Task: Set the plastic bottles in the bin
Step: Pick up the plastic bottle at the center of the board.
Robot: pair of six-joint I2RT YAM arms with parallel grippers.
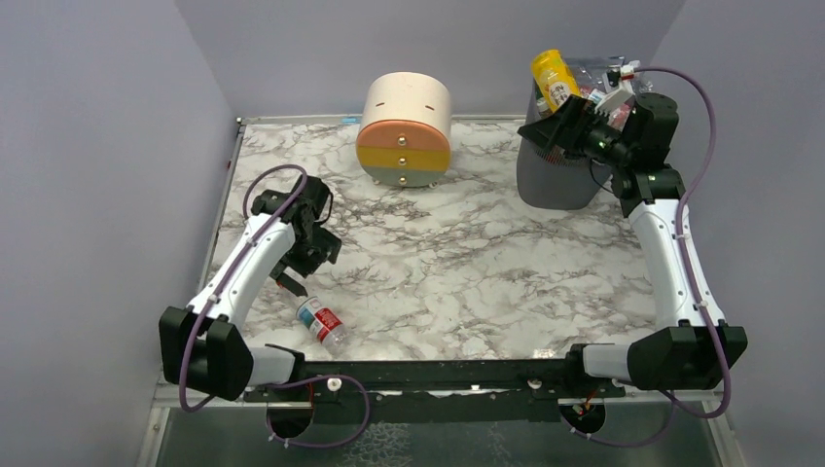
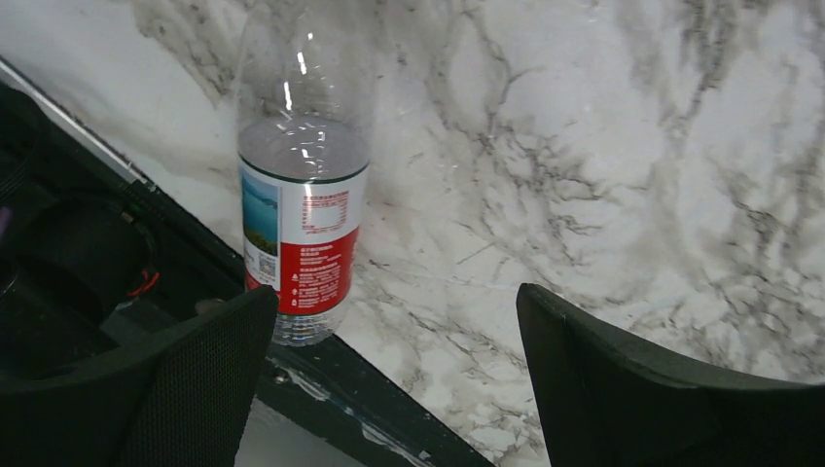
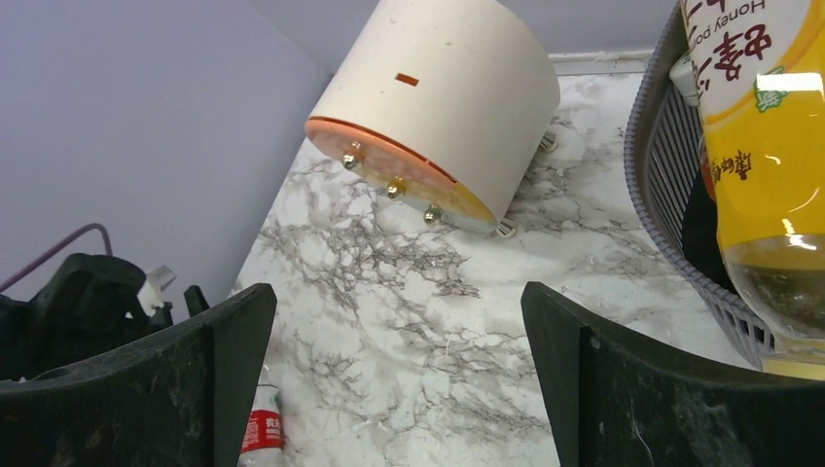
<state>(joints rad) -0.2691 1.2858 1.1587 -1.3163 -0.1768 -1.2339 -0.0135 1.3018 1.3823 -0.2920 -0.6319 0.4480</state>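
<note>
Left pincer (image 2: 396,304) open and empty, over the red-labelled bottle (image 2: 304,233) lying on the tabletop (image 2: 603,146) by its near edge. Right pincer (image 3: 399,297) open beside the bin (image 3: 671,195) (heaped high). Risks: a finger nudge could roll the bottle away, and the yellow bottle (image 3: 759,146) could topple out.

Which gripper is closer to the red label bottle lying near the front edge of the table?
Left. The left gripper hovers open just short of the red-label bottle, not touching it. The right gripper is far across the table, up at the rim of the bin.
</note>
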